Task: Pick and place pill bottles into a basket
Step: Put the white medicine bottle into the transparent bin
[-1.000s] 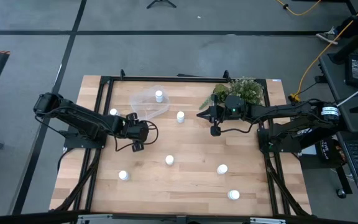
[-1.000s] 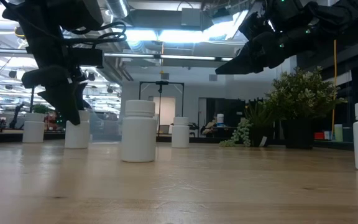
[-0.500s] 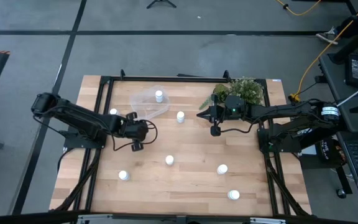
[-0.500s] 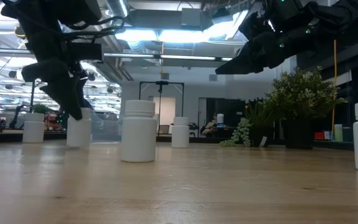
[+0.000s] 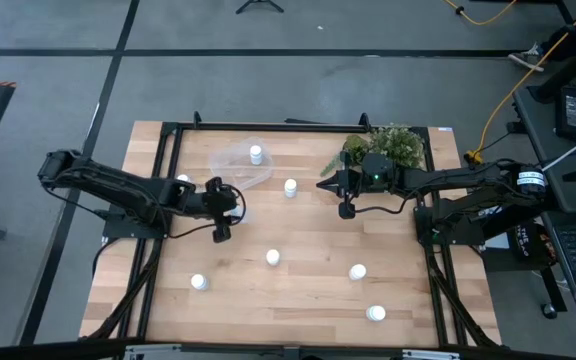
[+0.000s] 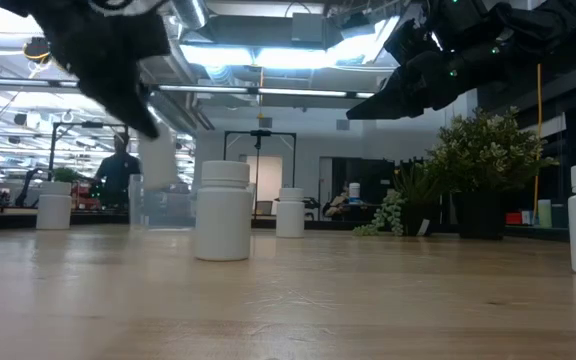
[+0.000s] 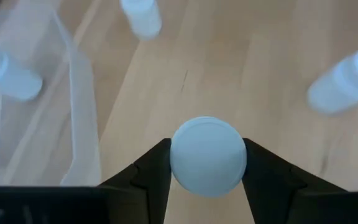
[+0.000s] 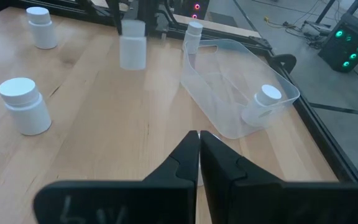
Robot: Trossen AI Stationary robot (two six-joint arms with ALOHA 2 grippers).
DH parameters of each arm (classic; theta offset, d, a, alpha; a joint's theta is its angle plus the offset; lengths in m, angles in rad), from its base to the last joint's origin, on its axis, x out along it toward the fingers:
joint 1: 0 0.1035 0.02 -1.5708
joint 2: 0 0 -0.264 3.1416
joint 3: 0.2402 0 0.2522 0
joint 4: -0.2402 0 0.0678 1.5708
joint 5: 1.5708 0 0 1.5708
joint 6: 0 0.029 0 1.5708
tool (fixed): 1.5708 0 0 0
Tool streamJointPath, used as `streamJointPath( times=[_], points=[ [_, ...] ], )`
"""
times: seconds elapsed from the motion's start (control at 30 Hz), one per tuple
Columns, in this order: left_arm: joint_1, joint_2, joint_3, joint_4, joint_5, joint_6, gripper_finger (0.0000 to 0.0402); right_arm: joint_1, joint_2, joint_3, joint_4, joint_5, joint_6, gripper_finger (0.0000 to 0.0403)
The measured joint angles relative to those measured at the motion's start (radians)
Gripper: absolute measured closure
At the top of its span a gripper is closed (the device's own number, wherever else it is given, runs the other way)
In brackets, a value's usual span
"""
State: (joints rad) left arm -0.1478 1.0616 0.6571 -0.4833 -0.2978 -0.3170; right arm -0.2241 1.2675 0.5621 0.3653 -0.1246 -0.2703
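Note:
My left gripper (image 5: 226,208) hangs just near of the clear basket (image 5: 238,166) and is shut on a white pill bottle (image 6: 158,156), which it keeps off the table. One pill bottle (image 5: 256,153) stands inside the basket. Others stand on their bases on the wood: left of the basket (image 5: 182,180), right of it (image 5: 290,187), mid-table (image 5: 273,257) and several near the front edge. My right gripper (image 8: 199,138) is shut with nothing in it, raised over the table right of the basket. My left gripper pinches the bottle between its two fingers (image 7: 157,169), one on each side of the bottle's body just below the cap (image 7: 208,155). The fingers slant downward from the table's left. The bottle hangs clear of the table, slightly tilted.
A green bushy plant (image 5: 388,145) stands at the far right, beside my right arm. A black frame rail (image 5: 298,127) runs along the far edge behind the basket. Bare wood lies between the basket and the mid-table bottle.
My left gripper has risen and tipped back a little, taking the bottle with it. The bottle stood on the table a second ago; it now hangs clear of it, slightly tilted.

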Motion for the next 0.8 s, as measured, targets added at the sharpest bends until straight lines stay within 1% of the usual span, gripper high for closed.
streamJointPath(
  times=[0.17, 0.3, 0.37, 0.47, 0.6, 0.8],
  points=[
    [0.000, -0.033, 0.000, 0.120, 0.008, 0.096, 0.0244, 0.000, 0.000, 0.000, 0.000, 0.000, 0.000, 0.0384],
    [0.007, -0.041, 0.000, 0.176, 0.001, 0.166, 0.0245, 0.000, 0.000, 0.000, 0.000, 0.000, 0.000, 0.0384],
    [0.027, -0.041, 0.000, 0.198, -0.001, 0.174, 0.0244, 0.000, 0.000, 0.000, 0.000, 0.000, 0.000, 0.0384],
    [0.077, -0.041, 0.000, 0.223, -0.002, 0.174, 0.0245, 0.000, 0.000, 0.000, 0.002, 0.000, 0.000, 0.0384],
    [0.171, -0.041, 0.000, 0.226, 0.010, 0.195, 0.0245, 0.000, 0.000, 0.000, 0.017, 0.000, 0.000, 0.0384],
    [0.307, -0.041, 0.002, 0.223, 0.071, 0.260, 0.0245, 0.000, 0.000, 0.000, 0.021, 0.000, -0.002, 0.0384]
  ],
)
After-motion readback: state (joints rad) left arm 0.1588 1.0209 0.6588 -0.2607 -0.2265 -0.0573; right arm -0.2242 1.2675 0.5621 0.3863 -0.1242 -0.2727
